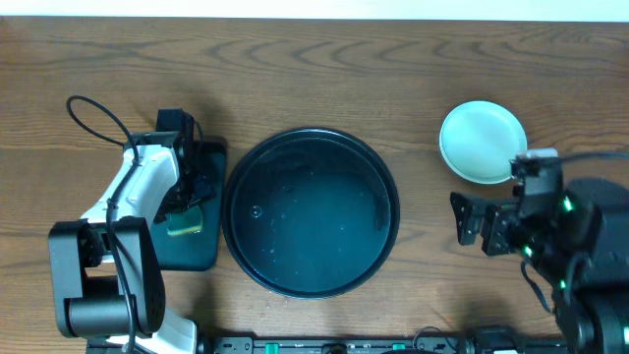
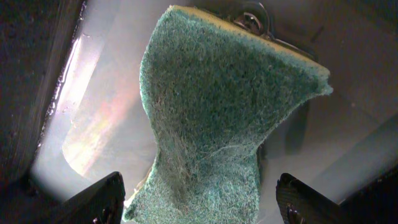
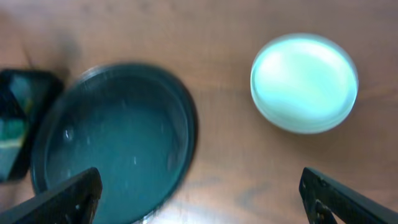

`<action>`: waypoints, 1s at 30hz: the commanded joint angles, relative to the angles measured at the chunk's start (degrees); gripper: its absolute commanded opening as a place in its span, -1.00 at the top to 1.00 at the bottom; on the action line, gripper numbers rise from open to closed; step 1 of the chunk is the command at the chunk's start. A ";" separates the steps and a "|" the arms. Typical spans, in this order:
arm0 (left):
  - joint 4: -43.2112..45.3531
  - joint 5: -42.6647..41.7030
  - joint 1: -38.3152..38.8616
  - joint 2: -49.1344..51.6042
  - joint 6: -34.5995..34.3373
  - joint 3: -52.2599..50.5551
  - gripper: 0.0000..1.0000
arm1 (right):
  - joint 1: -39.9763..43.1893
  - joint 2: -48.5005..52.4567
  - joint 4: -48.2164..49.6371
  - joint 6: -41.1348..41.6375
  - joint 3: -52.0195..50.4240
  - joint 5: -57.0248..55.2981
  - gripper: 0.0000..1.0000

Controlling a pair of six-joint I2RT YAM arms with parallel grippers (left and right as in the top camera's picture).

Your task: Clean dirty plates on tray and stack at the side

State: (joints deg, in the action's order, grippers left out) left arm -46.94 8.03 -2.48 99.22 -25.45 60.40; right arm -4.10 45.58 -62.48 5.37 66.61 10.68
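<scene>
Plainly, the plates (image 1: 482, 141) sit as one pale mint-white round on the bare bench (image 1: 324, 69), at the far right, well apart from the tray (image 1: 310, 211). From above they read as a single disc, and the blurred right wrist view shows a thick edge, but I cannot tell how many are stacked. No smear shows on the top face. The tray lies in the middle of the bench, its glossy black floor showing only small pale specks and a sheen. The right tool (image 3: 202, 198) hangs between tray and plates, on the near side of the plates, touching neither. Its fingers (image 3: 68, 200) stand wide apart with nothing between them. On the tray's other side, just beside its rim, is the small tray (image 1: 197, 254), rectangular and black. The left tool (image 2: 198, 200) is down over it. In the left wrist view a green sponge (image 2: 217, 112) lies bent between that tool's fingers (image 2: 99, 199), its yellow edge at the top. The fingers are spread wide, and a gap shows between the right one and the sponge, so the left tool is not clamped on it.
</scene>
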 commanded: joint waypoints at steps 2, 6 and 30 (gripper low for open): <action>-0.28 0.33 -0.13 0.00 0.13 -0.61 -0.57 | -0.22 -10.51 7.04 -1.40 -7.54 -0.13 -0.98; -0.28 0.33 -0.13 0.02 0.13 -0.61 -0.57 | 0.15 -22.97 17.94 -1.36 -22.40 0.42 -0.98; -0.28 0.33 -0.13 0.00 0.13 -0.61 -0.57 | 1.44 -45.05 59.56 1.42 -66.29 6.78 -0.98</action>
State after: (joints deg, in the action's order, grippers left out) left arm -46.94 7.86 -2.48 99.22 -25.45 60.34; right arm -3.07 4.25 -1.65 6.13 0.49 19.20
